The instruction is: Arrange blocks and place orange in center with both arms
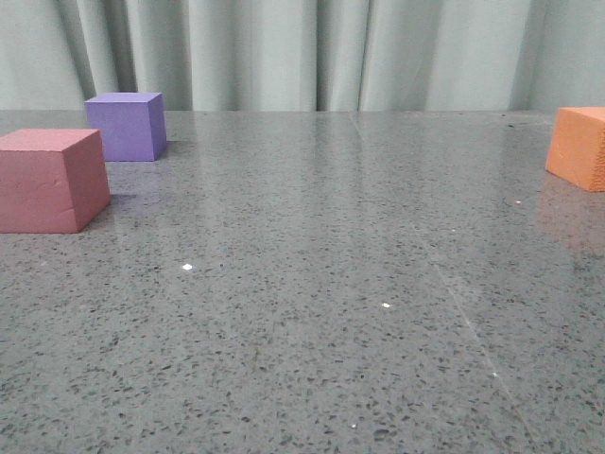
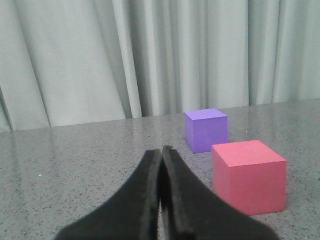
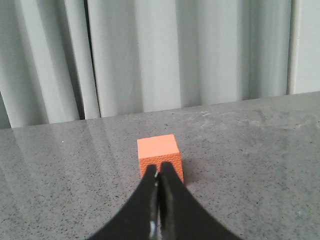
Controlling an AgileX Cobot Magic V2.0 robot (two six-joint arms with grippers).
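Front view: pink block and purple block near each other at table's left; orange block far right, well apart. Left gripper pressed closed, empty. Right gripper closed, empty, orange block just ahead.

No text, label, brand, number or sign can be read in any view. The faces of the pink-red cube, the purple cube and the orange cube are plain, and so are the speckled worktop and the curtain behind it. The black fingers of the left end effector and the right end effector carry no marking that shows.
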